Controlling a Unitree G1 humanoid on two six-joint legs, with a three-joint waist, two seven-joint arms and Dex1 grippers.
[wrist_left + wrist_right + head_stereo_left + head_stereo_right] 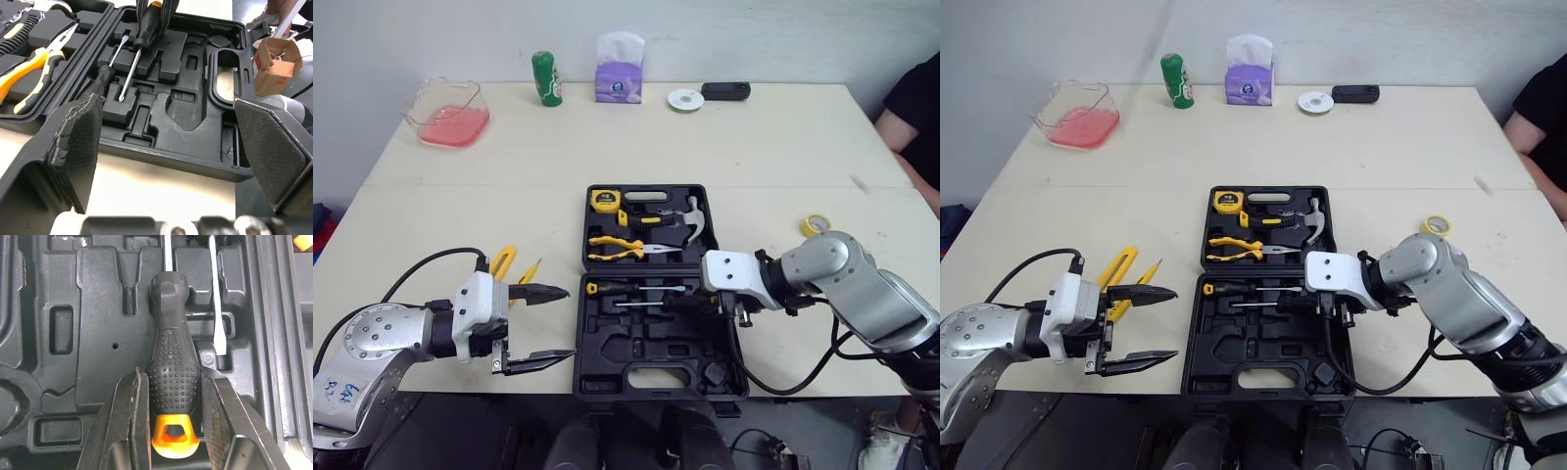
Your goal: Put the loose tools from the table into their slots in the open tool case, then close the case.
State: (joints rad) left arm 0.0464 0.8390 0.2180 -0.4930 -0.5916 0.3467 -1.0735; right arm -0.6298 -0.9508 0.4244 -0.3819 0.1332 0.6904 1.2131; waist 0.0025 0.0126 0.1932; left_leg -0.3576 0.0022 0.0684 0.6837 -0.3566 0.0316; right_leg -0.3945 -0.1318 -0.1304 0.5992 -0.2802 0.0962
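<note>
The black tool case point(607, 362) lies open at the table's front middle. Its far half holds a tape measure point(605, 201), a hammer point(690, 223) and yellow-handled pliers point(619, 247). My right gripper point(690, 302) is inside the near half, shut on the black handle of a screwdriver point(173, 367) with an orange end, lying in a moulded slot. A second screwdriver point(636, 288) lies beside it. My left gripper point(548, 326) hangs open and empty just left of the case. A yellow-handled tool point(504, 262) lies loose on the table behind it.
A yellow tape roll point(816, 224) sits to the right of the case. Along the back stand a tub of pink liquid point(450, 116), a green can point(545, 78), a purple tissue box point(619, 73), a white disc point(685, 99) and a black device point(725, 91). A person point(915, 108) sits at the right.
</note>
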